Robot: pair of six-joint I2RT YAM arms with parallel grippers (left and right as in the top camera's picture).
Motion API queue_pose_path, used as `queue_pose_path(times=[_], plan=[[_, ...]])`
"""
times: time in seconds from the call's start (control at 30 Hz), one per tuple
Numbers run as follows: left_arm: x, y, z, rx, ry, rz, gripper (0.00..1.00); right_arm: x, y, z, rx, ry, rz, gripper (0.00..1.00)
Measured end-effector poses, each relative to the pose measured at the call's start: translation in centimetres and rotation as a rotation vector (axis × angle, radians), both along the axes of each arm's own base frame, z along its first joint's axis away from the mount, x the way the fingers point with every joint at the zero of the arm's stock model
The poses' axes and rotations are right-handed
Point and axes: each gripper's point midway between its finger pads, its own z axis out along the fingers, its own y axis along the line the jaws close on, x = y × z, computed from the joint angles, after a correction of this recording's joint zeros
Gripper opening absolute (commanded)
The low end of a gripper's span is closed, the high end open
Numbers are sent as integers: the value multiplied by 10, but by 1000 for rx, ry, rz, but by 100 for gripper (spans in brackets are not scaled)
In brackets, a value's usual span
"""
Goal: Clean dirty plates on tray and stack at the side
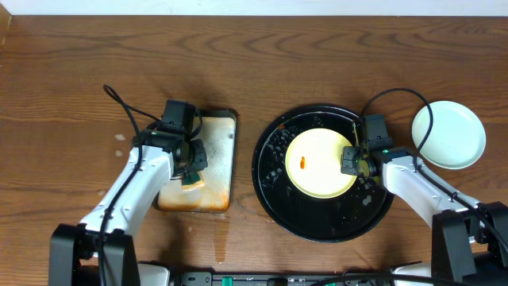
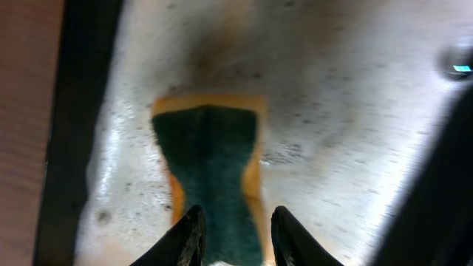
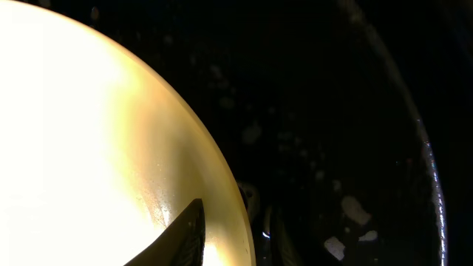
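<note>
The right fingers (image 3: 188, 233) are part open around the rim of the yellow plate (image 3: 96, 133), one finger over its inner face and the other down outside the edge. They straddle it on the side of the plate nearest the right rim of the tray (image 1: 317, 226). The plate lies flat in the middle of the tray, with a small orange smear (image 1: 304, 164) near its centre. It looks thin, stiff and light. Because it sits among suds and water, I judge it slippery, and a pinch at one edge could let it swivel or slide out. The rim is the only place to take hold, and a hold there also leaves the smear open to wiping. A mint plate (image 1: 448, 135) rests on the table (image 1: 79, 79) just right of the tray. Left of the tray, the left fingers (image 2: 191, 236) straddle the near end of the sponge (image 2: 211, 162) in the pan (image 1: 218, 187). I cannot tell whether they press the sponge or stand just clear of it. The sponge looks soft and soaked.
</note>
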Motion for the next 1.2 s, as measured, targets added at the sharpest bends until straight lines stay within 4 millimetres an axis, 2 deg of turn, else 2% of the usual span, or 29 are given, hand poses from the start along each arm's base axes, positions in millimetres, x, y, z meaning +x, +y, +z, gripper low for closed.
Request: queue_pose_path(times=[0.2,0.23,0.33,0.5,0.73,0.9,1.0,1.07,1.2], plan=[[-15,14,-33,71,98,84,29,0,0,0,0,0,0,27],[-15,14,-35,71,102,85,27,0,0,0,0,0,0,27],[-11,11,-44,58,108,100,9,0,0,0,0,-1,0,27],[-11,9,-48,52,117,103,7,0,0,0,1,-1,0,27],[-15,4,-35,25,134,58,8,1,0,0,2,-3,0,27],[-2,-11,5,-58,-2,-28,8,1,0,0,2,-3,0,27],[4,-16,25,-81,-68,-61,17,1,0,0,2,-3,1,27],[5,-16,28,-83,-79,-75,21,1,0,0,2,-3,1,27],[8,-17,21,-77,-68,-86,26,1,0,0,2,-3,1,27]])
